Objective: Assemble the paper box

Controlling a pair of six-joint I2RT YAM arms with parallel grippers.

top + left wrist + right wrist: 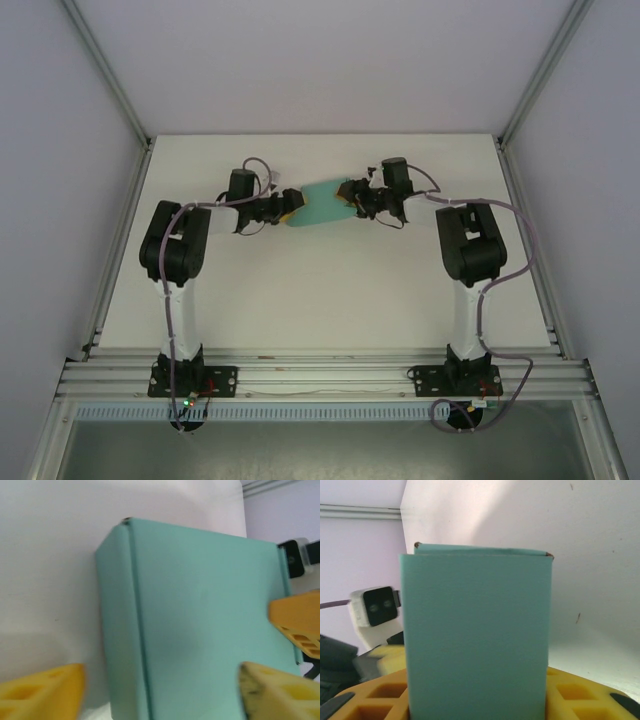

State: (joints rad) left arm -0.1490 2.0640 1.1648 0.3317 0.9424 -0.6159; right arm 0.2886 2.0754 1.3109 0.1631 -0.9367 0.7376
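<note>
**Box folded up, right gripper holding it**

Top view: the box (318,203) is over the far middle of the desk (320,300), between my left gripper (288,208) and right gripper (352,196).

Left wrist: my fingers (45,690) are spread wide.

Right wrist: my fingers (570,695) pinch the box's sides.

The box looks closed. I judge that the next move is to grip it with my left gripper.

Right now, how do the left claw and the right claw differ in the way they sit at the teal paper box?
The left claw stands wide open, a gap showing between one finger and the paper box; the right claw hugs both sides of the box with no gap. From above, the left claw is at the box's left end, the right claw at its right end. Both have yellow fingers.
</note>
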